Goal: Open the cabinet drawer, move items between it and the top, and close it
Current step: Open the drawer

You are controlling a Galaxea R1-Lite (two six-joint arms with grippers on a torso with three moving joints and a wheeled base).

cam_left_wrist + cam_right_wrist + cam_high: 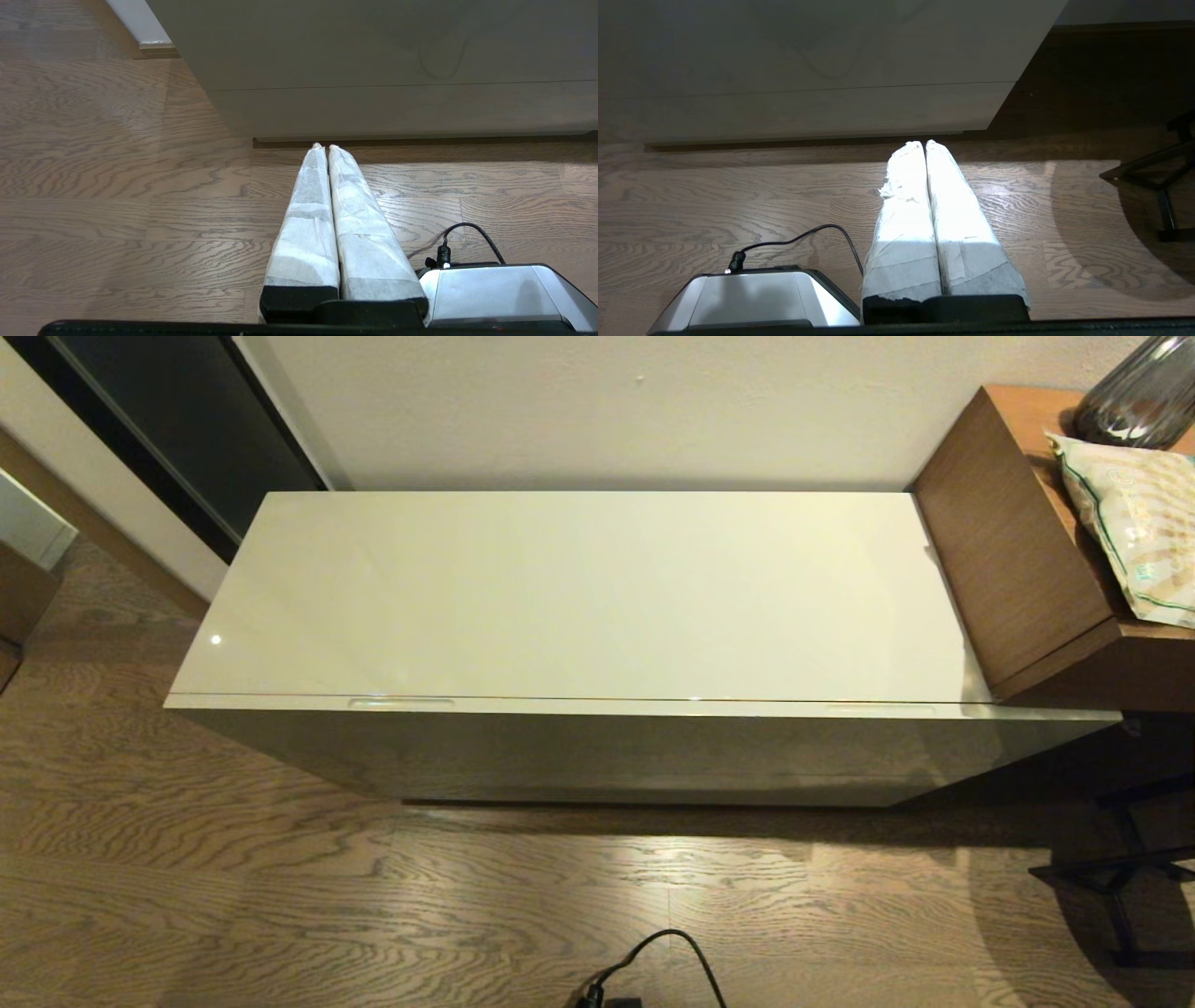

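Note:
The cabinet's glossy cream-white top (pixel 579 593) lies bare in the head view. Below it the drawer's grey-beige front (pixel 644 747) sits flush and closed, with one slot notch (pixel 400 703) on the left of its rim and another (pixel 879 709) on the right. No tissue pack, slippers or black ring show anywhere. Neither arm appears in the head view. My left gripper (pixel 325 147) hangs low over the floor before the cabinet front (pixel 397 70), white-wrapped fingers pressed together and empty. My right gripper (pixel 923 143) hangs likewise, shut and empty, near the cabinet's right end (pixel 831 70).
A taller brown wooden table (pixel 1018 551) abuts the cabinet's right end, bearing a green-trimmed patterned bag (pixel 1134 523) and a dark glass vase (pixel 1134 397). A black metal frame (pixel 1120 877) stands on the floor at right. A black cable (pixel 667 957) rises from my base.

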